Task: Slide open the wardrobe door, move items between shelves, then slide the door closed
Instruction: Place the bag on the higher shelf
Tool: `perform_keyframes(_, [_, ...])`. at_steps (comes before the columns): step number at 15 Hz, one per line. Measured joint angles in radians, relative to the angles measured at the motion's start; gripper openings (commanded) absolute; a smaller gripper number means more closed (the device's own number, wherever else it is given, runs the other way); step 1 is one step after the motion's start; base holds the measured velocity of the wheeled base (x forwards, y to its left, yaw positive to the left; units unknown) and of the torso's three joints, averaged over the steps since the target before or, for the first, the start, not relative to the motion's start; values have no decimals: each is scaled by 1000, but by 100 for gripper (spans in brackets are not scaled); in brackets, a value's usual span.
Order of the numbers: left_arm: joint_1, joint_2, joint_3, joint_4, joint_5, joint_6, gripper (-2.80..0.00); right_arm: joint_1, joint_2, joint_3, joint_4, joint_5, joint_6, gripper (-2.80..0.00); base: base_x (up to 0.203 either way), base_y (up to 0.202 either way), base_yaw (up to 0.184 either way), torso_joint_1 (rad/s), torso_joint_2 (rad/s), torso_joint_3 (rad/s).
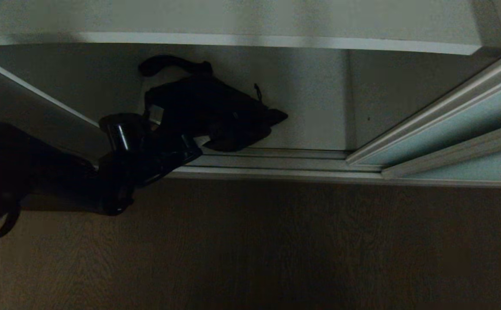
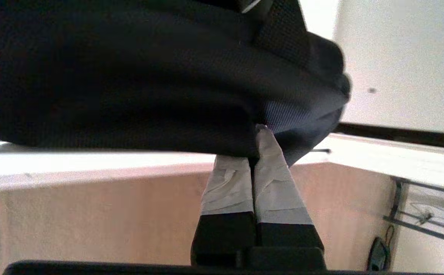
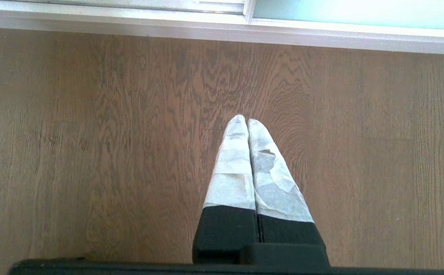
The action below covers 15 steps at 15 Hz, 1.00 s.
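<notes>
A bulky black bag (image 1: 216, 112) with a broad strap curling behind it sits at the front of the wardrobe bay, on the lower white shelf (image 1: 315, 125). Its near edge reaches the floor track. My left gripper (image 1: 190, 144) comes in from the left and is shut on the bag's near edge. In the left wrist view the taped fingers (image 2: 275, 183) pinch dark fabric of the bag (image 2: 130, 76), and one fingertip is hidden under it. The sliding wardrobe door (image 1: 452, 122) stands pushed aside at the right. My right gripper (image 3: 242, 120) hangs shut and empty over the floor.
An upper shelf's pale front edge (image 1: 276, 41) runs across the top of the bay. The ribbed silver floor track (image 1: 276, 162) lies along the bay's front. Brown wood floor (image 1: 276, 249) fills the foreground. A greyer frosted panel (image 1: 483, 165) sits nearer, at the lower right.
</notes>
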Motion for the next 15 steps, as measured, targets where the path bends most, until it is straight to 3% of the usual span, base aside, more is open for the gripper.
perform_keyframes(6, [-63,-204,181,16,124,113,-280,0,0,-1,0,0,0,-280,0,0,0,0,0,0])
perform_keyframes(12, [-93,-395,321,109,176,119,-280,0,0,0,0,0,0,-280,0,0,0,0,0,0])
perform_keyframes(15, [-127,-522,347,232,225,132,-280,0,0,0,0,0,0,-280,0,0,0,0,0,0])
